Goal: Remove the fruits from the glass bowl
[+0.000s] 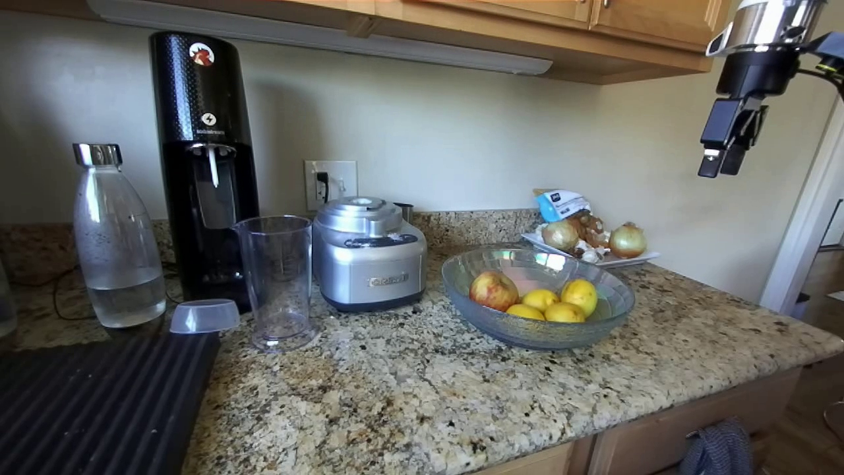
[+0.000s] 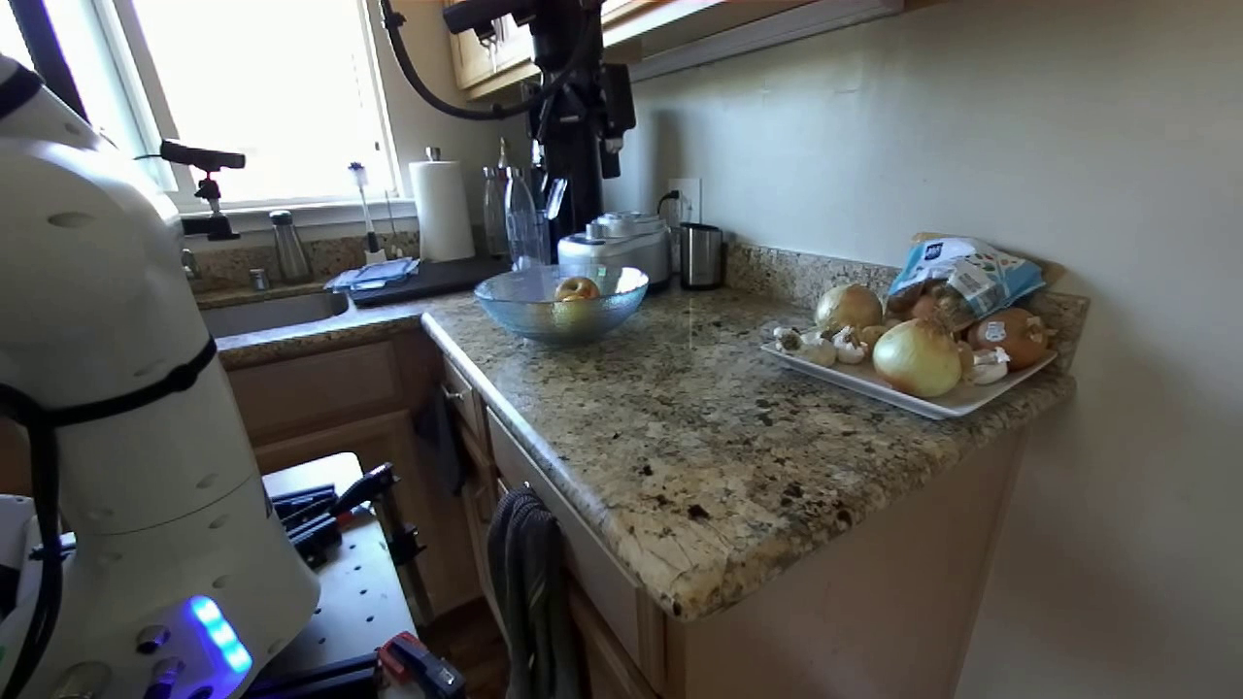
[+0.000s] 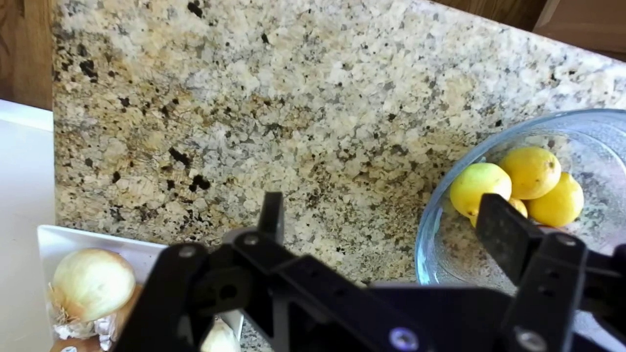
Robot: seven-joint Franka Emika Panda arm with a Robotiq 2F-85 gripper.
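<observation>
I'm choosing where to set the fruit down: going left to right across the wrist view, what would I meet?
Pale onion on the white tray, pale bulb cut off by the bottom edge, one black gripper finger, left rim of the glass bowl, greenish-yellow fruit, the other black finger, two yellower lemons.

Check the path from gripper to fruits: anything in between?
Nothing visible blocks the fruits from above: the glass bowl is open-topped and the gripper hangs higher, to one side. A low approach would likely meet the bowl's wall first.
</observation>
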